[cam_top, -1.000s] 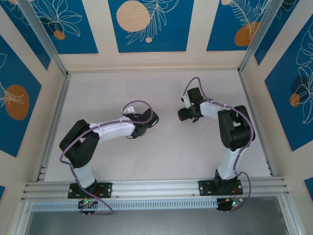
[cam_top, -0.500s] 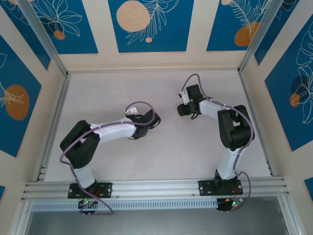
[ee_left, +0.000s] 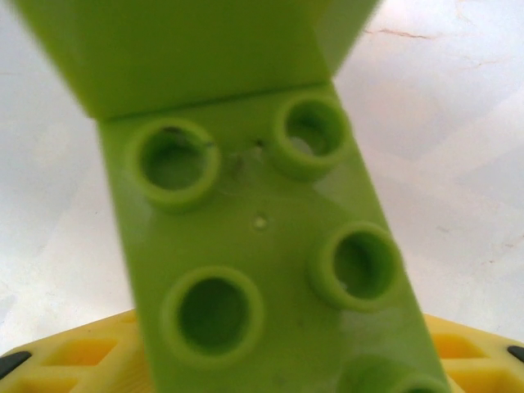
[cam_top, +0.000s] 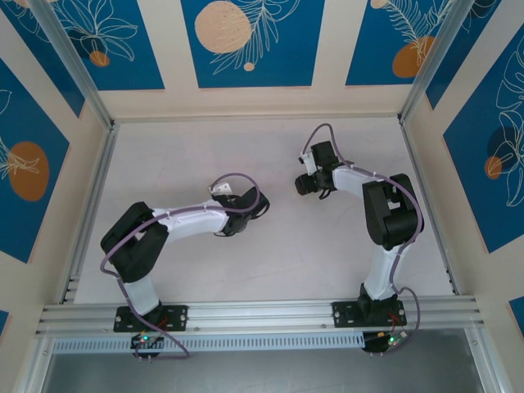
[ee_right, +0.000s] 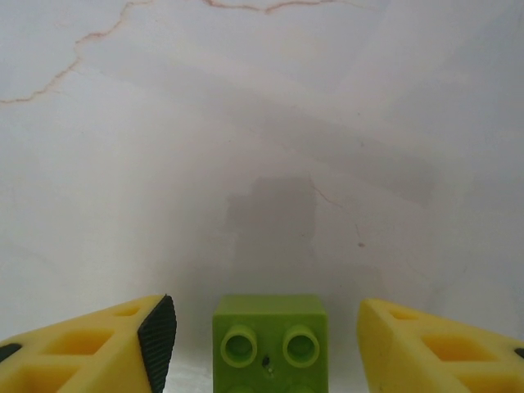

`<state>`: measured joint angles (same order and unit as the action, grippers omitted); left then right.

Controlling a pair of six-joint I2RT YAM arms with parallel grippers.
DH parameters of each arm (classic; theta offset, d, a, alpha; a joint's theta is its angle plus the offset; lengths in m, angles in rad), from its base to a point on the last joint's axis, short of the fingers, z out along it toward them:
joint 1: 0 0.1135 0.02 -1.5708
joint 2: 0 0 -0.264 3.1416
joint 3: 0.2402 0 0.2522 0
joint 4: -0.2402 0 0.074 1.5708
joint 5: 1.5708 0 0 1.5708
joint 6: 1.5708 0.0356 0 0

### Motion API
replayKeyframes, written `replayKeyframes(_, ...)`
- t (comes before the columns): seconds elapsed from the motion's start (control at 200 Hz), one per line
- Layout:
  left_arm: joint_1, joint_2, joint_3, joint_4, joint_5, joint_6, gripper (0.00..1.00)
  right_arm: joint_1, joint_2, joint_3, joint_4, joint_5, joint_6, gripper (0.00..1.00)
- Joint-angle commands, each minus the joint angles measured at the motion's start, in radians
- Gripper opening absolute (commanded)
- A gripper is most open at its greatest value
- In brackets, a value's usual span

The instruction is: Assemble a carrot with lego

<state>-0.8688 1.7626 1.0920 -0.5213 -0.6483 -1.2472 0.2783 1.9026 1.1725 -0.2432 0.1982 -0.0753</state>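
In the left wrist view a long lime-green brick (ee_left: 254,246) with open studs is very close to the camera. A second lime-green brick (ee_left: 196,49) is joined across its far end. My left gripper (ee_left: 282,364) is part open around this pair, and its yellow fingers (ee_left: 65,360) show at the bottom corners. In the right wrist view a small square lime-green brick (ee_right: 268,340) lies on the white table. It sits between the spread fingers of my right gripper (ee_right: 264,321), which is open and touches it on neither side. From above, the left gripper (cam_top: 248,209) and right gripper (cam_top: 307,183) are near mid-table. The orange brick is out of view.
The white table surface (cam_top: 188,155) is bounded by aluminium rails (cam_top: 86,205) on the left and along the near edge. Blue patterned walls (cam_top: 246,41) enclose the back and sides. Thin cracks mark the tabletop (ee_right: 98,41).
The right gripper has shifted slightly toward the far side of the table. The left gripper has edged a little toward the near right.
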Motion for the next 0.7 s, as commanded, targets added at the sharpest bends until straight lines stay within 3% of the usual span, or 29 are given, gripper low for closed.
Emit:
replayKeyframes(0.0,-0.025,-0.031,-0.014,0.000,0.010,-0.002,0.58,-0.001,0.025,0.028,-0.039,-0.009,0.008,0.58)
replayKeyframes(0.695,-0.069,0.024,0.033,0.035,0.034,0.008,0.58,-0.002,0.041,0.047,-0.064,-0.021,0.006,0.40)
